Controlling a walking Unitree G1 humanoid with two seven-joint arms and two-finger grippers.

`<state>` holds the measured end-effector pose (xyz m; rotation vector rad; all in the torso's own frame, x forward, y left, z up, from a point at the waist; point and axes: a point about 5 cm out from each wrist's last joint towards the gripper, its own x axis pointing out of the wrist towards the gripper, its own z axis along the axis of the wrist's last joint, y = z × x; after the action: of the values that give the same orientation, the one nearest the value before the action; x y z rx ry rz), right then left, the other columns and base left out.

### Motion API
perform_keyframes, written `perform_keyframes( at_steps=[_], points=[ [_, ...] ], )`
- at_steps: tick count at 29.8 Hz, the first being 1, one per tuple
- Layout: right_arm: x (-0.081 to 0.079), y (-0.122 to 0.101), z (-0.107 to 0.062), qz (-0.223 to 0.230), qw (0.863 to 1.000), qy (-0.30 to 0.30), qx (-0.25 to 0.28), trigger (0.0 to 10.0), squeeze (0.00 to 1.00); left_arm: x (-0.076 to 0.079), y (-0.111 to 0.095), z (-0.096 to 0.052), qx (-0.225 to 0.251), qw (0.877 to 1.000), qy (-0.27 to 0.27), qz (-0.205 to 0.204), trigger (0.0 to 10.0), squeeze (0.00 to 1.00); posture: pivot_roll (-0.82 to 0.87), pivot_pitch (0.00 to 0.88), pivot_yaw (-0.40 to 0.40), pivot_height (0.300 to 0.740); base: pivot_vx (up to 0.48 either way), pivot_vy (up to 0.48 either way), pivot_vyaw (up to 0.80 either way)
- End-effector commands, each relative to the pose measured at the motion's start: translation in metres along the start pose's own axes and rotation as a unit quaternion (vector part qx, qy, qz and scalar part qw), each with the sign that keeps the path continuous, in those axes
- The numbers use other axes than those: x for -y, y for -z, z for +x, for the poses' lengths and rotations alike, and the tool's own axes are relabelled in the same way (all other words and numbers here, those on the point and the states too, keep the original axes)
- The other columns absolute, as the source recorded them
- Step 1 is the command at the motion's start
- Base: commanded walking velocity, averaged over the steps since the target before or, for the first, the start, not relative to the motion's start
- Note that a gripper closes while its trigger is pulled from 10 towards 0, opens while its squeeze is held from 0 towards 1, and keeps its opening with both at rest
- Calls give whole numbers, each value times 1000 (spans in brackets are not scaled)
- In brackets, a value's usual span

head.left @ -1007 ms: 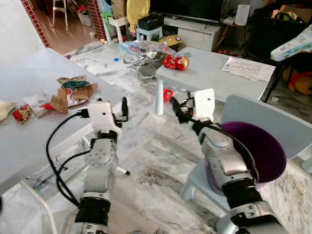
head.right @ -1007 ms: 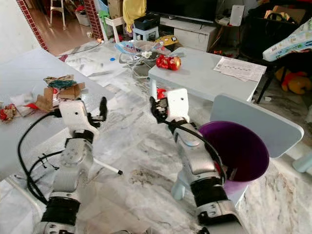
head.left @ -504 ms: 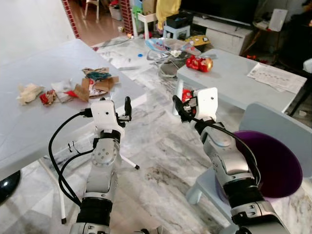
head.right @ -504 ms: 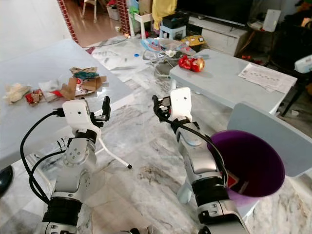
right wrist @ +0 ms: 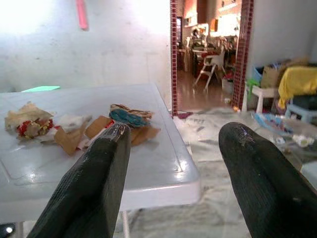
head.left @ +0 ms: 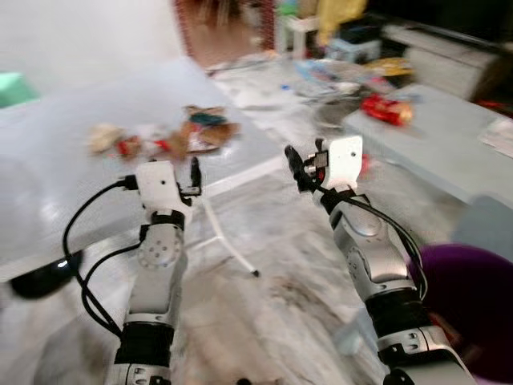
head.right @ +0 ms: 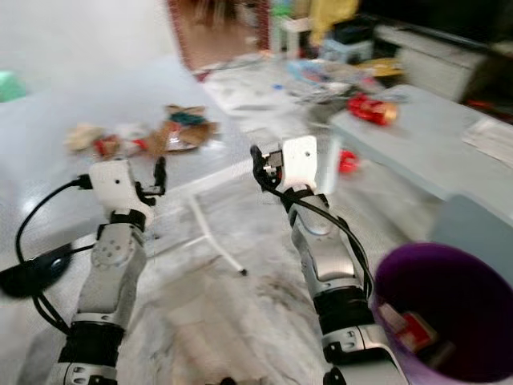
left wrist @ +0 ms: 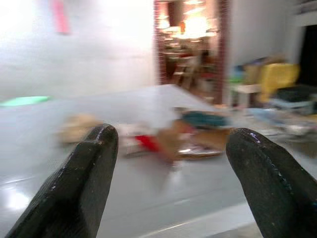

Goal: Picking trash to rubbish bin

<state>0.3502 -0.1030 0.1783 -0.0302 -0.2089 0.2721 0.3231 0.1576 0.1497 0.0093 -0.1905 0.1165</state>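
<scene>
Ahead of both raised grippers, a heap of trash (right wrist: 74, 126) lies on a white table (right wrist: 148, 173): crumpled tan paper, red wrappers, torn brown cardboard and a teal scrap. The left gripper (head.left: 193, 174) is held up just short of the table's near edge, its two black fingers (left wrist: 81, 188) spread wide with nothing between them; in its wrist view the trash sits blurred beyond the gap. The right gripper (head.left: 298, 168) is lifted at about the same height, further from the table and over the marble floor (head.right: 240, 321), and its fingers (right wrist: 94, 183) also stand well apart and empty, with the heap seen past the left finger and the table's corner between the two.

Behind and below the right gripper, close to that arm's elbow, stands a purple rubbish bin (head.right: 449, 313) with a red-and-white piece of waste inside. Beyond the right gripper, a low grey table (head.right: 417, 152) carries a red and gold toy. A white table leg (head.left: 228, 245) slants across the floor between the two arms. A black cable (head.left: 84, 241) loops from the left wrist down the arm. The head views are smeared by motion, so finer detail of the heap cannot be made out there.
</scene>
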Motion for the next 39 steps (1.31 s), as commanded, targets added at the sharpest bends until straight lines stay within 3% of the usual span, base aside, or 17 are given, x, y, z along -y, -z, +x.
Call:
perform_keyframes(
  at_steps=[1, 3, 7, 10, 18, 23, 24, 28, 34, 39],
  points=[
    [8, -10, -2, -15, 999, 22, 23, 10000, 0, -8, 0, -2, 1, 1000, -1, 12, 10000, 0, -54, 13, 46, 740, 0, 0, 781],
    [15, -7, -5, -18, 999, 35, 20, 10000, 0, -16, 5, -5, -13, 1000, 13, 10, 10000, 0, -42, 20, 42, 740, 0, 0, 288],
    [24, 1, -11, -25, 998, 54, 9, 10000, 0, -15, 17, -12, -54, 996, 70, -12, 10000, 0, -28, 19, 33, 740, 0, 0, 0],
    [29, 9, -16, -32, 997, 66, 2, 10000, 0, -17, 24, -19, -72, 994, 82, -27, 10000, 0, -20, 18, 31, 740, 0, 0, 0],
    [35, 39, -35, -18, 996, 66, -55, 10000, 0, -27, 53, -47, -112, 990, 80, -16, 10000, 0, -29, 20, 35, 740, 0, 0, 0],
    [36, 45, -43, -14, 996, 41, -81, 10000, 0, -23, 56, -51, -123, 988, 91, -23, 10000, 0, -45, 20, 54, 740, 0, 0, 0],
    [33, 53, -52, -29, 994, 5, -102, 10000, 0, -20, 57, -51, -128, 986, 104, -22, 10000, 0, -51, 18, 64, 740, 0, 0, 0],
    [30, 59, -62, -56, 992, -17, -110, 10000, 0, -17, 55, -49, -120, 986, 116, -16, 10000, 0, -50, 14, 76, 740, 0, 0, 0],
    [16, 58, -58, -34, 995, 10, -99, 10000, 0, -13, 45, -46, -108, 988, 109, -23, 10000, 0, -31, 17, 57, 740, 0, 0, 0],
    [19, 55, -62, -23, 995, 45, -83, 10000, 0, -20, 50, -63, -122, 987, 101, -21, 10000, 0, -18, 29, 32, 740, 0, 0, 0]
  ],
)
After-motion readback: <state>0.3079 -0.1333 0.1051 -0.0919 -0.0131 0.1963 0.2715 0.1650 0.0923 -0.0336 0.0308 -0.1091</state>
